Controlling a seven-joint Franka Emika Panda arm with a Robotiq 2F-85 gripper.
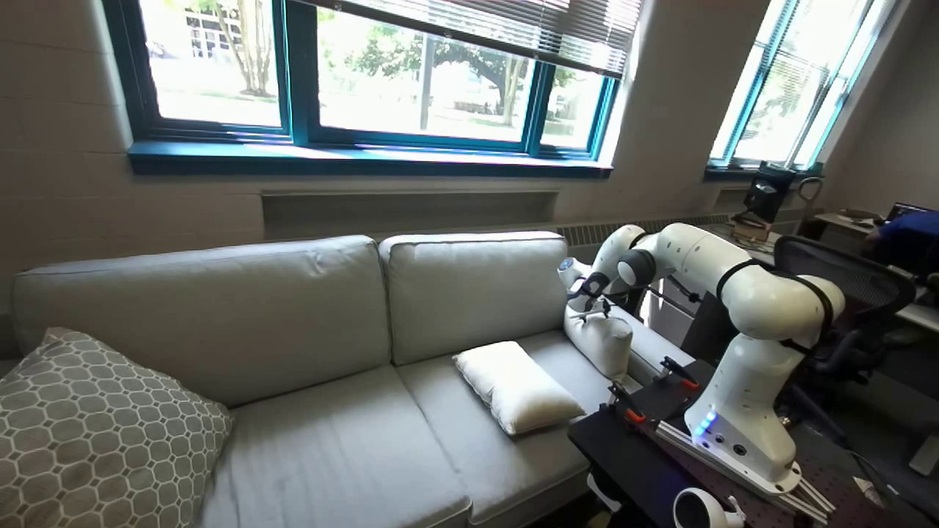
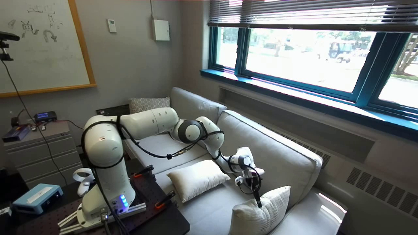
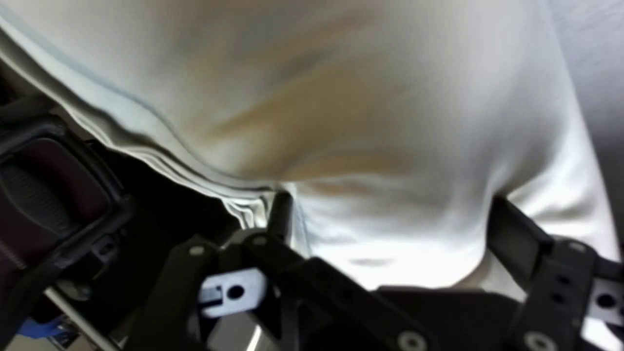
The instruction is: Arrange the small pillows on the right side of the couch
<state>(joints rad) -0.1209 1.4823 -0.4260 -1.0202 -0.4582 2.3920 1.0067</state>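
Two cream small pillows are on the beige couch [image 1: 315, 462]. The nearer small pillow [image 1: 517, 389] lies flat on the right seat cushion, and an exterior view shows this small pillow [image 2: 199, 179] beneath the arm's reach. Against the right armrest, the farther small pillow [image 1: 609, 348] stands propped up. My gripper [image 2: 258, 202] points down onto the top of that small pillow [image 2: 261, 213]. In the wrist view the jaws of my gripper [image 3: 390, 214] are wide apart, with the pillow's fabric [image 3: 390, 122] bulging between them and the fingertips pressing into it.
A larger patterned pillow [image 1: 110, 433] leans at the couch's far left end. The right armrest [image 1: 653, 345] borders the propped pillow, and a back cushion [image 1: 477, 293] rises behind. The black robot table [image 1: 623, 433] with clamps stands close to the couch's front.
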